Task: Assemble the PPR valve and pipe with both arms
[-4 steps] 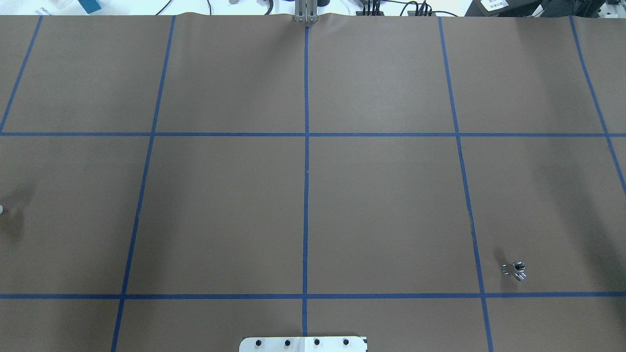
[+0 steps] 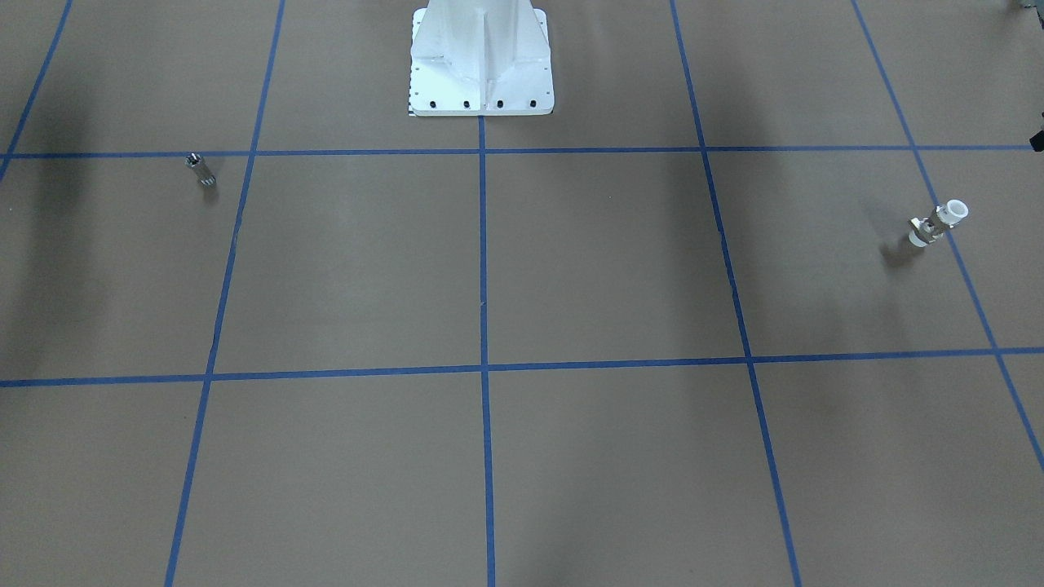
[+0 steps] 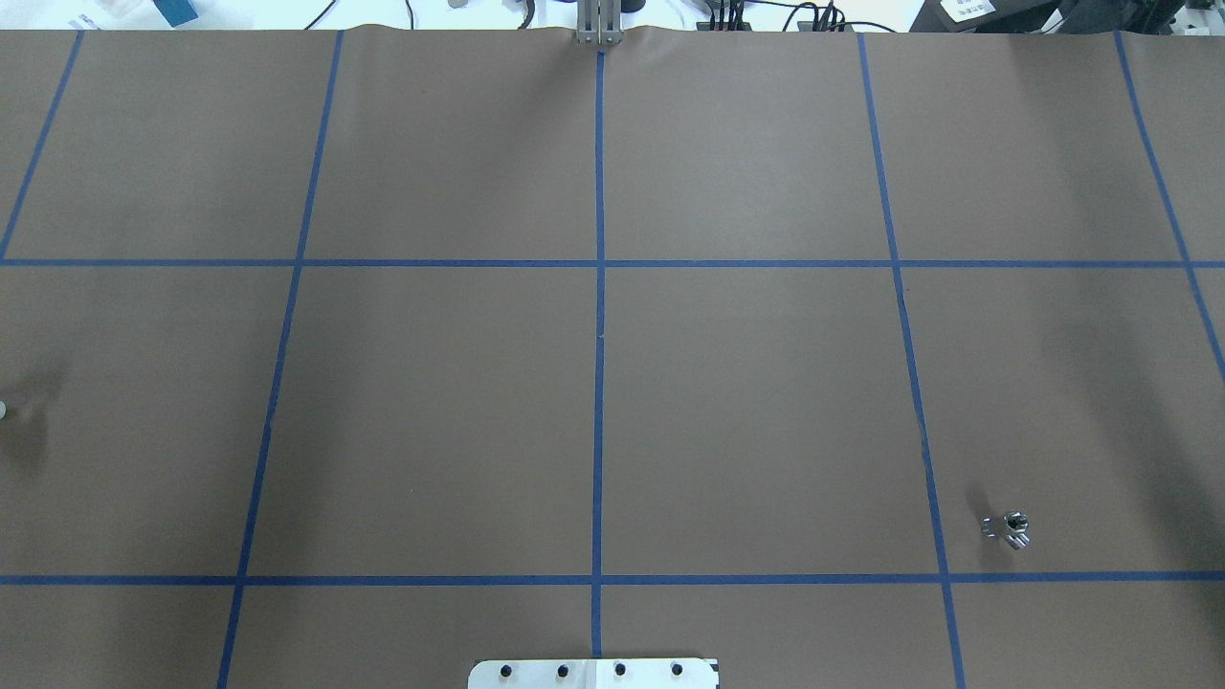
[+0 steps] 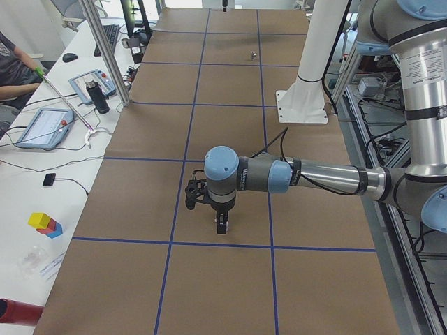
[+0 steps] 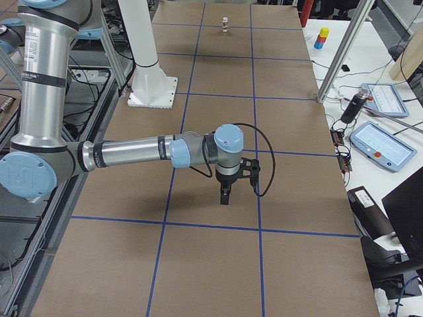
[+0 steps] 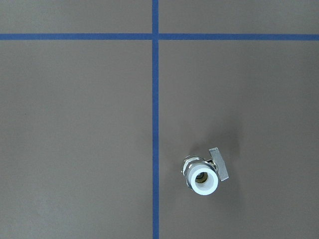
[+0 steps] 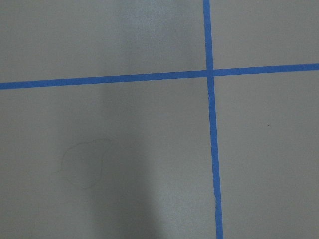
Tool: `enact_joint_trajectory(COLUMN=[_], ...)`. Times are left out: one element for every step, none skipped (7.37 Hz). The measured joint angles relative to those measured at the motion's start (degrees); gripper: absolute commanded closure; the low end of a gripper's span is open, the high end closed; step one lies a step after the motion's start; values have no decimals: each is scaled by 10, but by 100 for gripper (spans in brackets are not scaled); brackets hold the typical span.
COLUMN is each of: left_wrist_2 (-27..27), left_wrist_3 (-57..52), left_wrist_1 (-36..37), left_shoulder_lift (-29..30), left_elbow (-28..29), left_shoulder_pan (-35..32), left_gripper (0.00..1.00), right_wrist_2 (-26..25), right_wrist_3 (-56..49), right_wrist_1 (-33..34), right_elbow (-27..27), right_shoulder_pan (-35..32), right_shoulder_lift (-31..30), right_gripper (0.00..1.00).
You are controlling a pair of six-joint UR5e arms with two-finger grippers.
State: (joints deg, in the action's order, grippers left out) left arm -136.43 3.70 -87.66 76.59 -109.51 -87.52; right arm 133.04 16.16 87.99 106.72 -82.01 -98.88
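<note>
PPR valve look: the PPR valve (image 6: 202,175) stands on end. One white collar faces up with its round mouth open, silvery metal sits below it, and a flat handle tab juts out to one side.
PPR valve place: it is on the robot's left part of the surface (image 2: 603,261), near a blue tape line (image 6: 154,124) and well apart from the pipe.
Pipe: the pipe (image 2: 201,169) stands upright on the robot's right part. It is slim and silvery, with ribs at its lower end.
Left hand: the left hand (image 4: 221,227) hangs well above the surface, fingers pointing down. Only a side view shows it, so I cannot tell how wide it is.
Right hand: the right hand (image 5: 225,197) hangs the same way, and its width cannot be told either.
Cut off: the overhead view shows only a white sliver of the valve at its left edge.
Hard to make out: from the left side view the pipe is a far speck without detail.
</note>
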Motion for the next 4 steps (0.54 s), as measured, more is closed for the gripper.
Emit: enact_joint_trajectory(left_wrist_2=[0, -1, -1, -1], left_wrist_3=[0, 0, 0, 0], left_wrist_1=[-1, -1, -1, -3], left_shoulder_lift=[-1, -3, -4, -4], left_elbow=[0, 0, 1, 1], left_shoulder_pan=[0, 0, 1, 2], left_gripper=[0, 0, 0, 0], right_wrist_2=[-1, -2, -2, -2], right_wrist_3=[-3, -4, -2, 0], right_wrist_1=[-1, -10, -31, -50], right_elbow=[-1, -3, -5, -8], right_shoulder_pan=[0, 1, 1, 2], right_shoulder_lift=[-1, -4, -11, -16], right_gripper=[0, 0, 0, 0])
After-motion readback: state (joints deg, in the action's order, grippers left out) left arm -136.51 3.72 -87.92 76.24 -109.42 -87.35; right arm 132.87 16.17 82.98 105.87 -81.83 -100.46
